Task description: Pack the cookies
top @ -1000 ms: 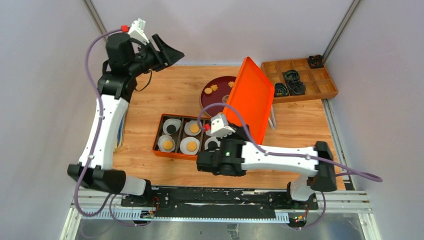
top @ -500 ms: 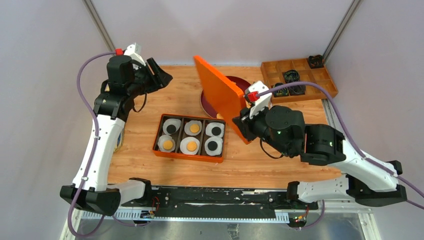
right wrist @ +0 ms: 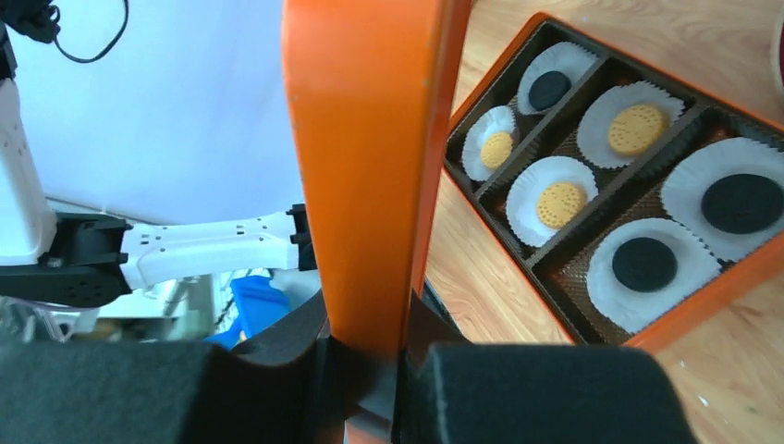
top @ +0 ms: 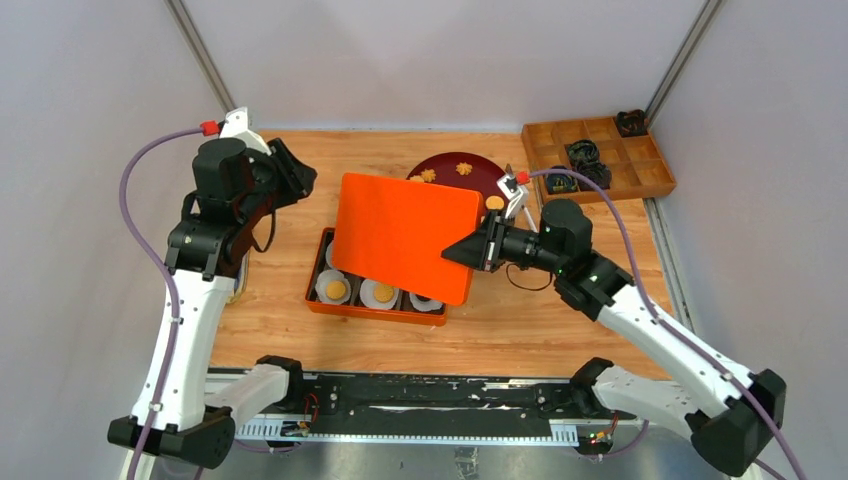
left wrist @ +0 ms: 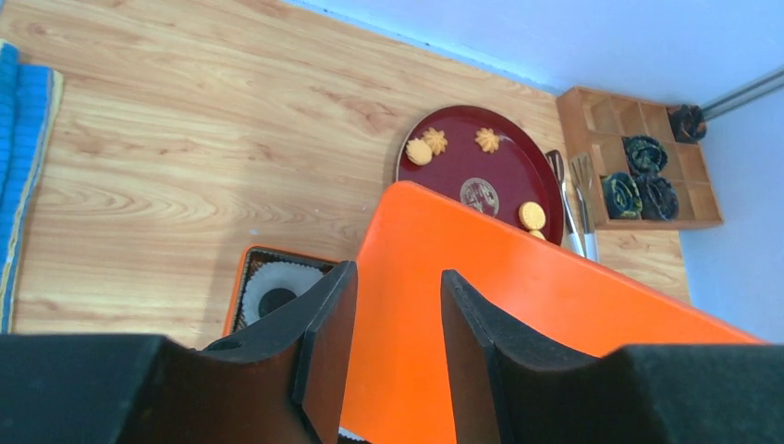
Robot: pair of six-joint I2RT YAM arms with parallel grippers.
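Observation:
The cookies sit in white paper cups inside an orange box [top: 318, 300]: golden ones [right wrist: 636, 129] and black ones [right wrist: 742, 203]. A few more cookies [left wrist: 419, 152] lie on a dark red plate [top: 450, 165] behind the box. My right gripper [right wrist: 370, 342] is shut on the edge of a flat orange lid [top: 405, 235]. It holds the lid tilted above the box and hides most of the box from above. My left gripper [left wrist: 398, 277] hangs open over the box's back left corner, with nothing between its fingers.
A wooden organiser [top: 600, 160] with black coiled rings stands at the back right. Metal tongs [left wrist: 573, 203] lie between it and the plate. A blue cloth [left wrist: 23, 139] lies at the table's left edge. Grey walls enclose the table.
The right arm swung the lid from upright at the right down and leftward over the box. The left arm drew down and left, and its jaws narrowed somewhat.

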